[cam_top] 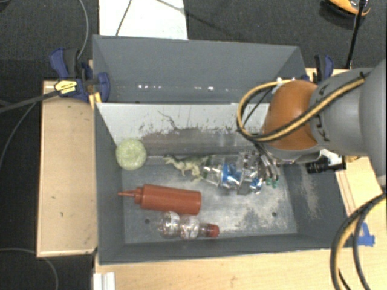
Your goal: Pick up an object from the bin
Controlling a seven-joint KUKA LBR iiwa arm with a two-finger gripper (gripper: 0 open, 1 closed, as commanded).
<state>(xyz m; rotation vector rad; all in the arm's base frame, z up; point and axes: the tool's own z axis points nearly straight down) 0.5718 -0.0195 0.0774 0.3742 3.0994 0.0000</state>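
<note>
A crumpled blue-and-silver packet [230,175] lies on the floor of the bin [269,213] near the back wall, just beside the hand [260,175], which is low at its right. Whether the hand is wide or narrow cannot be told. A pale toy dinosaur [186,165] lies just left of the packet, and a red bottle [166,198] lies nearer the front.

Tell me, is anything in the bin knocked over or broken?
Yes, two things are tipped over. The red squeeze bottle lies on its side, nozzle pointing left, and the small clear bottle nearer the front wall lies flat too. Nothing looks spilled or broken.
</note>
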